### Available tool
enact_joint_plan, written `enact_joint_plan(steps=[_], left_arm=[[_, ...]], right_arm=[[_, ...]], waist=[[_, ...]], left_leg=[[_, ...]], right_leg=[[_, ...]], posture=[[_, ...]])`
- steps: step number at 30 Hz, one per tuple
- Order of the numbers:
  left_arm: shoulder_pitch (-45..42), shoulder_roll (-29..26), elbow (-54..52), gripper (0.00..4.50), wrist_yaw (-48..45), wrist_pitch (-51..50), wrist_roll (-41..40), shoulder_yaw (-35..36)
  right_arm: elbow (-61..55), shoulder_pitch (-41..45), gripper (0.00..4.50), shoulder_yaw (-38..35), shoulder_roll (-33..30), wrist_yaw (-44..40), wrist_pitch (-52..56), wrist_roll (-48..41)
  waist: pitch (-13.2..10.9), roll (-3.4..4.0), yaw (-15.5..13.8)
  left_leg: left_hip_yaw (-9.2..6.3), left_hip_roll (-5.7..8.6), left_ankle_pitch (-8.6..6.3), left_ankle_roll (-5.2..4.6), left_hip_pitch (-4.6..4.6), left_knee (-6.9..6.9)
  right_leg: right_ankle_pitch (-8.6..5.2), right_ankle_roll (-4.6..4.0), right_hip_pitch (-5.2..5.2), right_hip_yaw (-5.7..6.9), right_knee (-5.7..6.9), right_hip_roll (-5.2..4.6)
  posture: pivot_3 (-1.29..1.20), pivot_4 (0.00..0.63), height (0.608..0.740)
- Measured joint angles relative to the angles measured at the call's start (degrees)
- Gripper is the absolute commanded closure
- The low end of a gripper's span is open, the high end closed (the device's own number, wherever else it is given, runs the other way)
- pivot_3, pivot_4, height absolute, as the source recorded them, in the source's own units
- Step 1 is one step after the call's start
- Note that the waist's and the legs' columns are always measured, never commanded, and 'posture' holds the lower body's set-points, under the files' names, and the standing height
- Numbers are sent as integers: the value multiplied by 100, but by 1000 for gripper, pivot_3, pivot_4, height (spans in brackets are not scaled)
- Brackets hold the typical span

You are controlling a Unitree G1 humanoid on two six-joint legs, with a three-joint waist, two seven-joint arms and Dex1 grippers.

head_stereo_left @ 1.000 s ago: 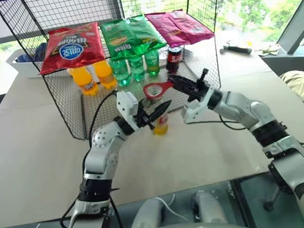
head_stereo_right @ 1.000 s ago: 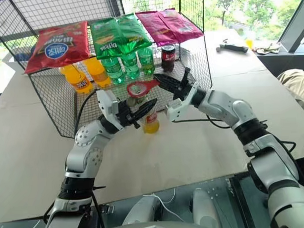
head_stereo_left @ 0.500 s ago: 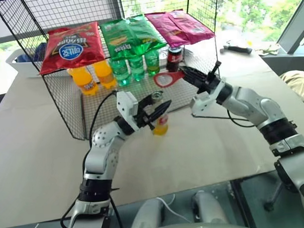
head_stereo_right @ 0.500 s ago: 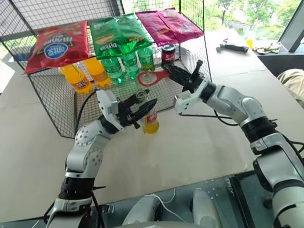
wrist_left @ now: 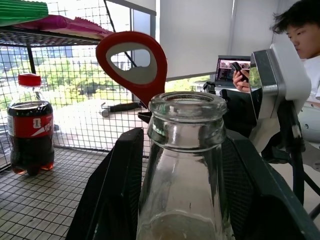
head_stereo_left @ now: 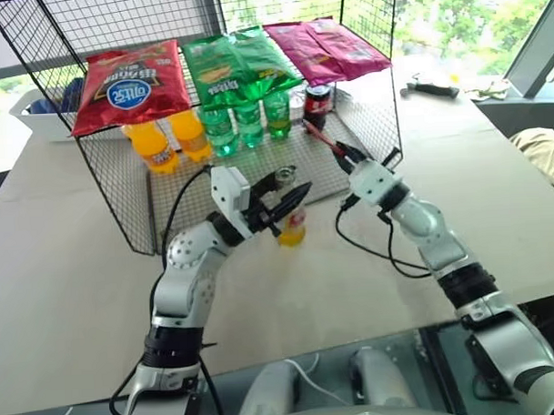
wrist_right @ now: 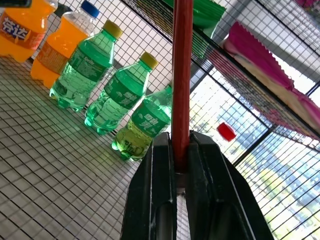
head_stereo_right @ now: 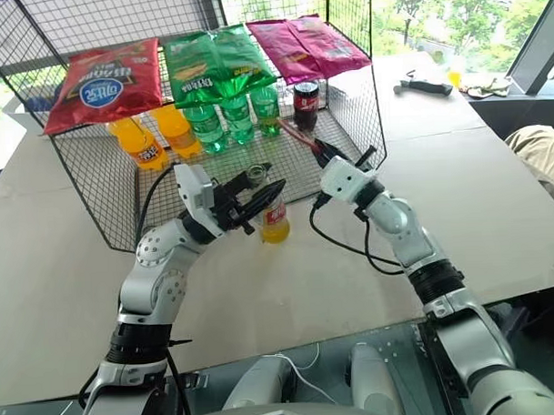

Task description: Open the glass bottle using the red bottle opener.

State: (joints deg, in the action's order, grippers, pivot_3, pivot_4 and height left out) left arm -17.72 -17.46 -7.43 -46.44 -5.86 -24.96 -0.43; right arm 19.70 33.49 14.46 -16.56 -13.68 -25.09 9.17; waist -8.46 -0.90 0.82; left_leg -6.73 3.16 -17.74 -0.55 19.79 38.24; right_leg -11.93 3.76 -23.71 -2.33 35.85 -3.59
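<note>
Glass bottle (wrist_left: pixel 182 165) mouth uncapped, red bottle opener (wrist_left: pixel 134 62) behind, left wrist view.

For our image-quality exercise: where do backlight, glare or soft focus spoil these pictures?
Left wrist view: bright window backlight behind the red bottle opener; the glass bottle looms close, its rim soft. Right wrist view: washed-out brightness beyond the wire rack. Left eye view: overexposed greenery outside.

Bright daylight comes through the far windows (head_stereo_left: pixel 452 19). They glare white. The table (head_stereo_left: pixel 70 269) carries only soft shadows.
</note>
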Motion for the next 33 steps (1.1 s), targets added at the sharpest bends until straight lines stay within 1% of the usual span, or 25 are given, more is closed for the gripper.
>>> enact_joint_plan(steps=[2, 3, 4, 6, 7, 8, 17, 19, 23, 27, 31, 33], left_arm=[[7, -2, -12, 2762, 3, -1, 0, 0], [10, -2, -16, 1865, 4, -12, -2, -3], [41, -19, 5, 1691, 11, -71, 12, -10], [176, -19, 98, 676, 18, -158, 52, -77], [220, -19, 143, 459, 26, -180, 68, -98], [233, -20, 161, 74, 37, -205, 80, -111], [234, -37, 131, 74, 51, -208, 108, -111], [272, -75, 90, 74, 49, -214, 108, -111], [530, -263, -96, 74, 47, -238, 107, -57], [773, -382, -235, 74, 49, -268, 46, 68], [1237, -508, -506, 74, 55, -352, -43, 226], [1468, -622, -652, 0, 61, -373, -104, 313]], right_arm=[[-138, -98, 4500, -5, 59, -66, 135, -38], [-202, -153, 4500, -6, 89, -104, 216, -53], [-258, -207, 4500, -5, 116, -127, 276, -65], [-386, -296, 4500, -7, 142, -177, 384, -72], [-420, -331, 4500, -10, 145, -199, 414, -72], [-459, -369, 4500, -16, 146, -218, 466, -71], [-560, -423, 4500, -30, 160, -344, 537, -60], [-641, -520, 4500, -96, 233, -423, 731, -195], [-1172, -1061, 4500, -288, 408, -788, 1671, -925], [-1675, -1549, 4500, -394, 403, -986, 2354, -1318], [-2477, -2304, 4500, -465, 317, -1168, 3687, -1911], [-2783, -2514, 3658, -515, 210, -1246, 4378, -2197]], waist=[[-1, 1, 0], [-1, 1, 1], [-2, 3, 3], [-5, 4, 14], [-7, 4, 14], [-11, 4, 11], [-12, 5, 11], [-11, 5, 12], [-13, 7, 6], [-14, 10, -1], [-16, 12, -3], [-19, 17, 0]], left_leg=[[0, 1, 0, 0, 0, -1], [0, 1, 0, 0, 0, -1], [1, 2, 0, 0, 0, -1], [1, 2, 0, 0, 6, -2], [1, 2, 0, 0, 7, -2], [-1, 1, 0, 0, 10, -3], [0, 1, 0, 1, 11, -4], [0, -1, -1, 1, 11, -6], [-2, -7, -1, 1, 13, -15], [-1, -7, -1, 0, 13, -14], [-1, -12, -4, -1, 15, -16], [3, -13, -5, -4, 14, -14]], right_leg=[[0, 0, 0, 0, 0, 0], [0, 0, -1, 0, -1, 0], [0, 0, -2, 0, -1, 0], [0, 0, -7, 0, -1, 1], [0, 0, -9, 0, -1, 2], [0, 0, -11, 2, -1, 2], [0, 0, -13, 2, -2, 1], [0, 0, -13, 1, -3, 1], [-1, -1, -17, 1, -7, 0], [-1, 0, -17, 1, -7, 0], [-1, -1, -18, 1, -9, 0], [-1, 0, -17, 0, -8, -1]], posture=[[0, 150, 740], [0, 150, 740], [0, 150, 740], [0, 150, 740], [0, 150, 740], [0, 150, 740], [0, 150, 740], [0, 150, 740], [0, 150, 740], [0, 150, 740], [0, 150, 740], [0, 150, 740]])
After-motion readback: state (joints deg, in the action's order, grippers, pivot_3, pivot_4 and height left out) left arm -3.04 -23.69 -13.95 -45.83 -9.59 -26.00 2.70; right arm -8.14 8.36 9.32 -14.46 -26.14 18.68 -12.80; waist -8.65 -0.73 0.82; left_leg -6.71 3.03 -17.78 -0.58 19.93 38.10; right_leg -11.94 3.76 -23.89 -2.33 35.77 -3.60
